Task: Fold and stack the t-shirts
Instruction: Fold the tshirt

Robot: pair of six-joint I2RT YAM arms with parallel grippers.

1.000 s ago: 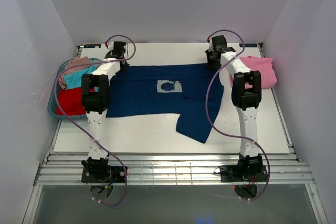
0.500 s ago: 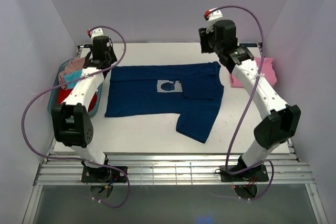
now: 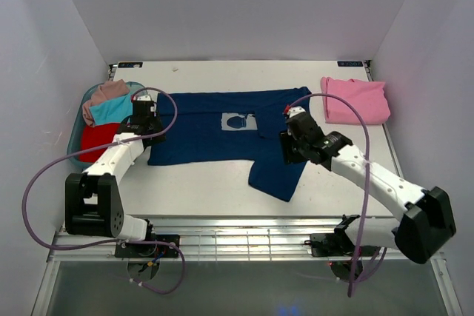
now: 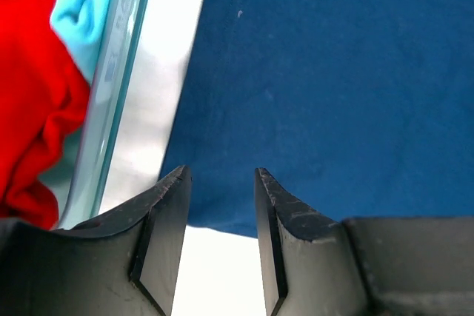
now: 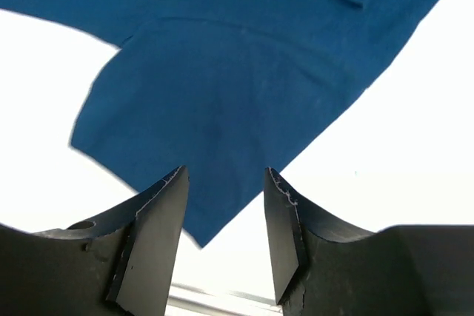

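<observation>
**Figure: next fold of the navy shirt.** The navy t-shirt (image 3: 200, 135) lies with its far side folded in, print up, in the middle of the surface (image 3: 222, 190). Its hem points toward the tub (image 3: 74, 155), and its near sleeve (image 3: 275, 172) splays out toward the arms. A folded pink t-shirt (image 3: 355, 100) rests at the far right. The red tee (image 3: 96, 142), teal tee (image 3: 111, 109) and dusty-pink tee (image 3: 111, 90) lie heaped in the tub.

The left claw (image 3: 150, 132) hovers over the hem's near corner, jaws spread with nothing between them. The right claw (image 3: 285, 149) hovers over the splayed sleeve, jaws likewise spread and empty.

We judge the step in hand to be the next fold of the navy shirt. To do it well, we would:
- lower each claw until one finger slips under the cloth edge;
- pinch a single layer only;
- lift both ends together and carry them evenly across, so that the fold line runs straight and no crease crosses the print.
</observation>
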